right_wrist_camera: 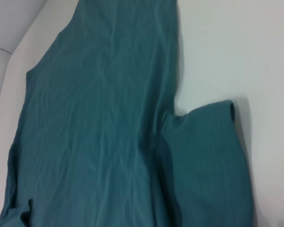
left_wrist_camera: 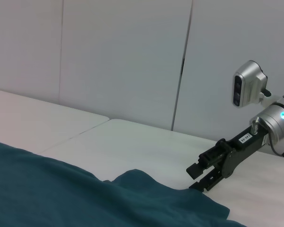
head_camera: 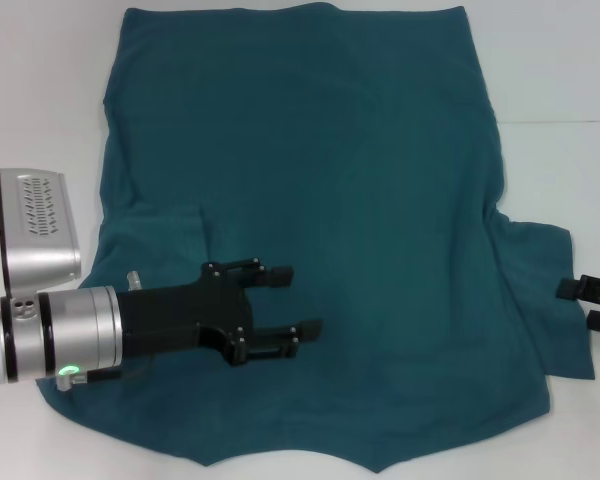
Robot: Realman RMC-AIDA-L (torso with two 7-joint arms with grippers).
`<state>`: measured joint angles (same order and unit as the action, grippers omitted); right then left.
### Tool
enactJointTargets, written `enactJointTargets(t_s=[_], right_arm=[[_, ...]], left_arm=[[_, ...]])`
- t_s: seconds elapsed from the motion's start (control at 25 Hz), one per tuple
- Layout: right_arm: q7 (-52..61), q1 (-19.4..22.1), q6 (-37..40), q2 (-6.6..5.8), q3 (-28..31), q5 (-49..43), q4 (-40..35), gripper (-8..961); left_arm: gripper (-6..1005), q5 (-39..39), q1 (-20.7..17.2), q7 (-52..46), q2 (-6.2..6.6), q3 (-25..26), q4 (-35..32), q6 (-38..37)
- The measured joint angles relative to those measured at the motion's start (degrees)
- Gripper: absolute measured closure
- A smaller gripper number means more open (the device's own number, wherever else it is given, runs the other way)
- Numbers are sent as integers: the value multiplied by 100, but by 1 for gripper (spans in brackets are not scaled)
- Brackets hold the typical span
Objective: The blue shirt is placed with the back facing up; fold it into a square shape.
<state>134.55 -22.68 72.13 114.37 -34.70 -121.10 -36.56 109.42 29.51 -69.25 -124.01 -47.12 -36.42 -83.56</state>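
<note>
The blue shirt (head_camera: 320,180) lies flat on the white table (head_camera: 40,90), much bigger than both grippers. Its left sleeve looks folded in over the body, with a fold edge (head_camera: 200,215) showing. Its right sleeve (head_camera: 545,290) lies spread out to the right. My left gripper (head_camera: 292,300) is open and empty over the shirt's lower left part, pointing right. My right gripper (head_camera: 585,303) is open at the outer edge of the right sleeve. It also shows in the left wrist view (left_wrist_camera: 202,176), just beside the cloth edge (left_wrist_camera: 180,198). The right wrist view shows the shirt body (right_wrist_camera: 99,118) and the sleeve (right_wrist_camera: 203,156).
The table runs to a pale wall (left_wrist_camera: 123,56) behind the right arm. A seam (left_wrist_camera: 80,135) crosses the tabletop. Bare table lies to the left of the shirt and to the right of it (head_camera: 560,100).
</note>
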Motion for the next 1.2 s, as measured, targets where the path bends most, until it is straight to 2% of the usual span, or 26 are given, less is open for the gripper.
enactJointTargets(t_s=[0.24, 1.04, 1.2], right_arm=[[-4, -5, -10, 5, -1, -2, 9, 81], [-84, -70, -214, 173, 139, 42, 142, 82], [-197, -130, -190, 187, 199, 51, 245, 258]], left_arm=[[231, -2, 9, 0, 0, 13, 6, 0], [231, -9, 54, 0, 9, 7, 22, 61], [231, -9, 55, 0, 9, -4, 22, 84]])
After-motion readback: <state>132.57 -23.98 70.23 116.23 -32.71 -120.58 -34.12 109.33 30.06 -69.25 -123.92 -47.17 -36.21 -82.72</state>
